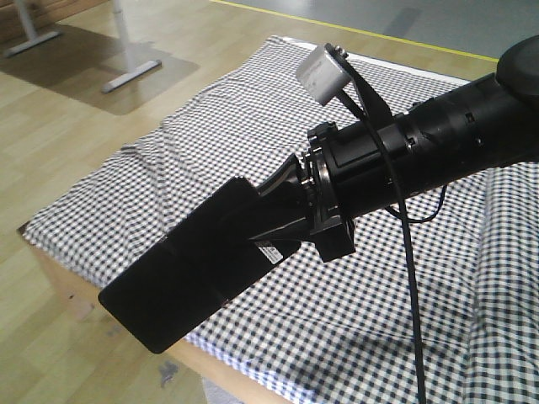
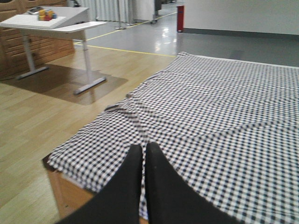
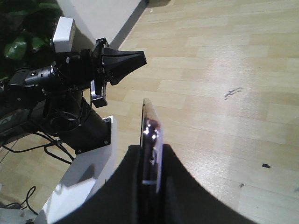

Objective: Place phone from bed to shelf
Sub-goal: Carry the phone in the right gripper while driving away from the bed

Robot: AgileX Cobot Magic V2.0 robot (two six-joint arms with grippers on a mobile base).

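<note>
Two grippers: right gripper (image 3: 150, 150) tight around the phone (image 3: 150, 119), left gripper (image 2: 144, 149) fully closed, empty, over the bed (image 2: 224, 107).

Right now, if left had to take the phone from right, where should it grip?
Probably the phone's free end, beyond the right gripper. It's a thin slab with that half clear, so come end-on and pinch the two flat faces.
</note>
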